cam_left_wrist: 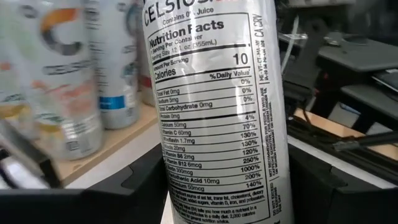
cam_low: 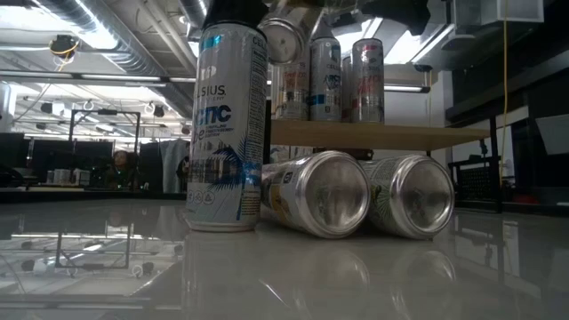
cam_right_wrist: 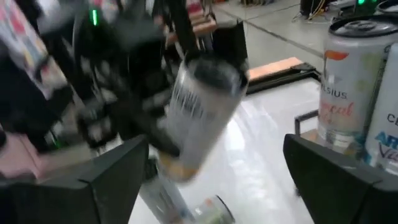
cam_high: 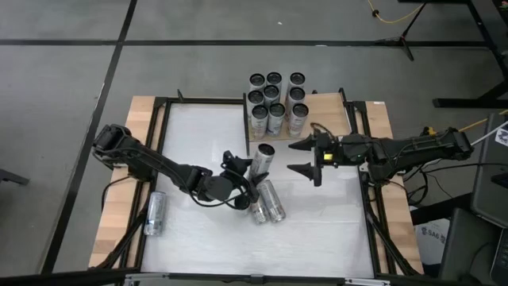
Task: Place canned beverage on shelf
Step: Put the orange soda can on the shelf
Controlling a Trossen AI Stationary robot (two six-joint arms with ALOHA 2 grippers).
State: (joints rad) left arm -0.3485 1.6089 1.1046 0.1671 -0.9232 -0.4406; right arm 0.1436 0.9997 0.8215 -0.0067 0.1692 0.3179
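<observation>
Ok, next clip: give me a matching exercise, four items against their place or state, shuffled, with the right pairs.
Items:
1. left gripper
2. right gripper
3. two cans under the left gripper
4. lone can by the table's left edge

States:
A. open, holding nothing
B. lying side by side on the tabletop
C. shut on the raised can
D. lying alone, away from both arms

Pairs: 1-C, 2-A, 3-B, 4-D

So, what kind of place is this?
Probably a robotics lab or workshop: exposed ceiling ducts, a cable on the grey floor, and a black-framed table with two robot arms and a small shelf of cans.
</observation>
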